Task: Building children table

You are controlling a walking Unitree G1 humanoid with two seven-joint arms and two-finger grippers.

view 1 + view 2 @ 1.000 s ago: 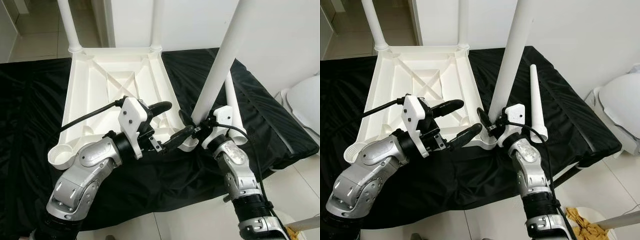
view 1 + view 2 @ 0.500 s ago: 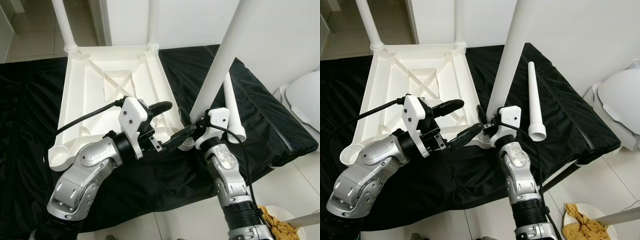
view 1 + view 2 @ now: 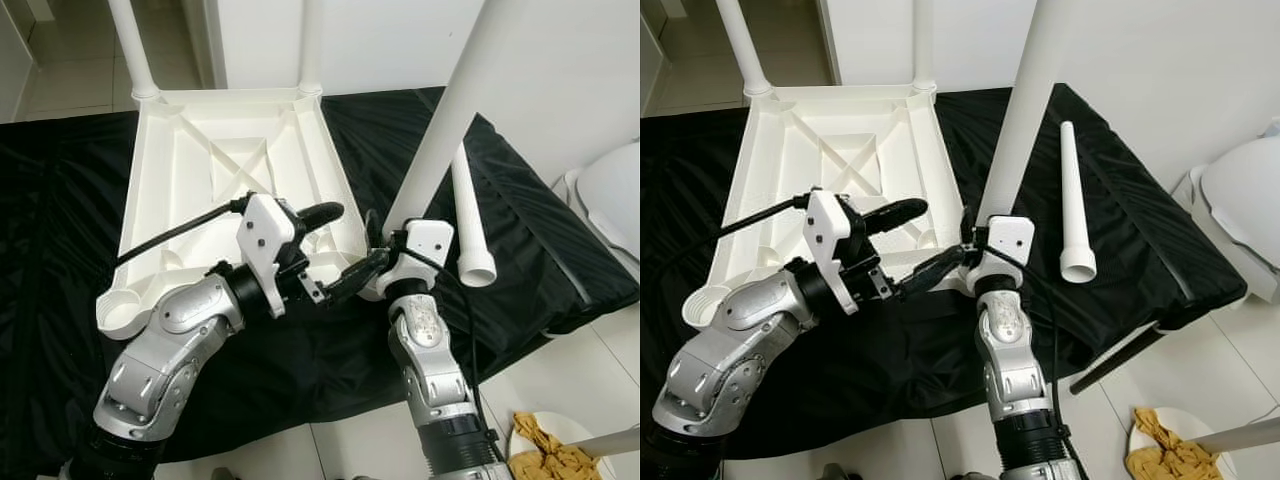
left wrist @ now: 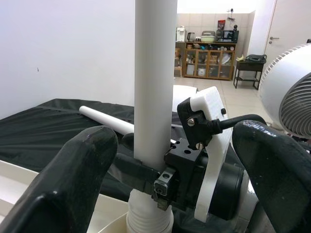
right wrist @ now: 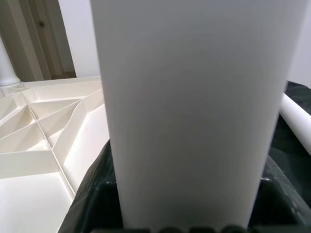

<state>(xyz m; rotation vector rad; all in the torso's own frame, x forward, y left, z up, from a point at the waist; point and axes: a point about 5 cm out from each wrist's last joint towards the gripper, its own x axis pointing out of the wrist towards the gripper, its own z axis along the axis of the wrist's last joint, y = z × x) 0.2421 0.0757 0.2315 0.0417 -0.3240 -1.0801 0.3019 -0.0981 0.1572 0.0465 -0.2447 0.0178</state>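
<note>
Right gripper [image 3: 977, 235] clamped low on the white leg [image 3: 450, 120] standing in the near-right corner socket of the upturned table top [image 3: 190, 170], left gripper [image 3: 345, 245] spread wide just beside it; best kept plumb and twisted home, spare leg [image 3: 1073, 205] waiting on the right

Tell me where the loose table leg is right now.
The loose table leg lies flat on the black cloth, on the robot's right, just beyond the upright leg that the right claw grips.
</note>
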